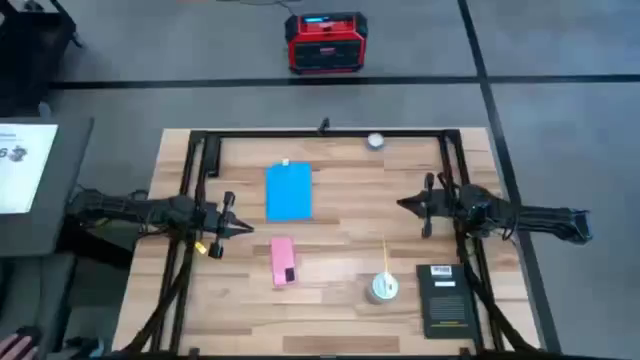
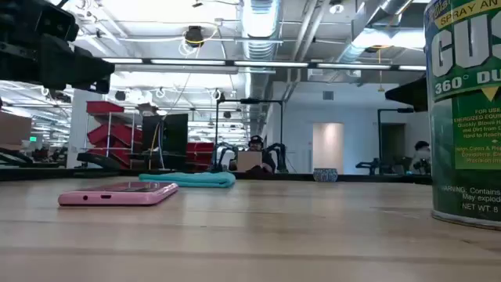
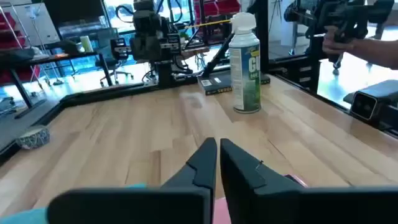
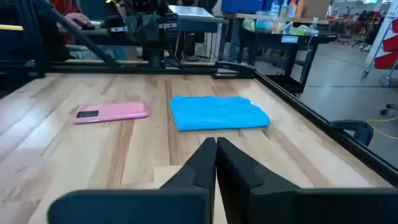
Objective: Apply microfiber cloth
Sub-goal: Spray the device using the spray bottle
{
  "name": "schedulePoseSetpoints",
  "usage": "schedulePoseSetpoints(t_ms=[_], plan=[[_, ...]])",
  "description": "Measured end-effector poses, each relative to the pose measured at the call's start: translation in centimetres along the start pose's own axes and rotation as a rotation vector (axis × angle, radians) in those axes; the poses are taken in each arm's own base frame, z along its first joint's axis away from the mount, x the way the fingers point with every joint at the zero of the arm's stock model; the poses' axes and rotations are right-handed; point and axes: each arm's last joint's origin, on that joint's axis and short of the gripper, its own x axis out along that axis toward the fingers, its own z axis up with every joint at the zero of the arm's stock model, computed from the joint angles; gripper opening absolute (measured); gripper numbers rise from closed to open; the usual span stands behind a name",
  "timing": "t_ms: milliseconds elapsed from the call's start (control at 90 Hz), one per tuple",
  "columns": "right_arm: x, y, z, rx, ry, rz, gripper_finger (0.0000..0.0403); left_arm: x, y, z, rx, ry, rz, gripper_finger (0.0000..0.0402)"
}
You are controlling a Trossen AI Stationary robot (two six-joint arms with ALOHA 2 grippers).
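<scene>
Microfiber cloth (image 1: 289, 192) lies flat mid-surface, long axis running away from the pink phone (image 1: 283, 261), just ahead of the clenched, empty left gripper (image 1: 243, 229), nearer it than the clenched right gripper (image 1: 402, 204).

- High view: straight down over the whole worktop (image 1: 330, 230), both arms in shot.
- Low view: right at worktop level, facing the room, spray can (image 2: 466, 110) huge up close.
- Left wrist: facing the same spray can (image 3: 246, 62).
- Right wrist: facing the microfiber cloth (image 4: 217, 112) and pink phone (image 4: 112, 112), shared with high and low views.
</scene>
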Motion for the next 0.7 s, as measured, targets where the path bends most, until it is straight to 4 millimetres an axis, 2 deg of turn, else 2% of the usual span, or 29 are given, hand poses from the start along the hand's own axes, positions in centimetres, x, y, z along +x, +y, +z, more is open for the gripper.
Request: schedulePoseSetpoints(t_ms=[544, 700], plan=[[0.0, 0.0, 0.0, 0.001, 0.0, 0.0, 0.0, 0.0, 0.0, 0.0, -0.019, -0.003, 0.014, 0.0], [0.0, 0.0, 0.0, 0.001, -0.001, 0.0, 0.0, -0.1, 0.2, 1.1, -0.073, -0.088, 0.023, 0.0]])
